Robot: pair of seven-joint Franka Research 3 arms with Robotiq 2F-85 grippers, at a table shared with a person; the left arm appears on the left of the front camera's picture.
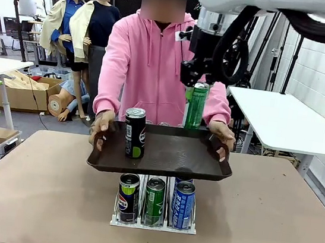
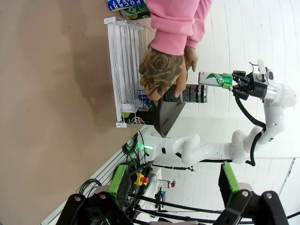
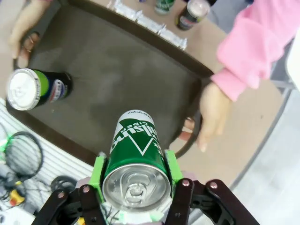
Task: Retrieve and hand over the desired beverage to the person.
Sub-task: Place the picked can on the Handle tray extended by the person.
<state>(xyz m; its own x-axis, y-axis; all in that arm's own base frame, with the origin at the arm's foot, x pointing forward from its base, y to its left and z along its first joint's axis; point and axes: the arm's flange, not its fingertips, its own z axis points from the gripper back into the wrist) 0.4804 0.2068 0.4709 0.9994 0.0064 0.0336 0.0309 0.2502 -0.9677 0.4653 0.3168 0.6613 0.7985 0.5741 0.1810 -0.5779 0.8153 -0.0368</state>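
The person (image 1: pixel 152 66) in a pink hoodie holds a dark tray (image 1: pixel 169 158) with both hands above the table. A black can (image 1: pixel 134 133) stands upright on the tray's left part. My right gripper (image 1: pixel 196 87) is shut on a green can (image 1: pixel 197 105) by its top, hanging over the tray's back right. From the right wrist, the green can (image 3: pixel 136 154) sits between the green pads (image 3: pixel 97 173) above the tray (image 3: pixel 117 79). My left gripper (image 2: pixel 171 211) is open and holds nothing, far from the tray (image 2: pixel 166 117).
A white wire rack (image 1: pixel 152 223) stands on the brown table (image 1: pixel 34 188) under the tray, holding a black can (image 1: pixel 128 198), a green can (image 1: pixel 153 201) and a blue can (image 1: pixel 182 205). A white table (image 1: pixel 288 123) stands at the back right.
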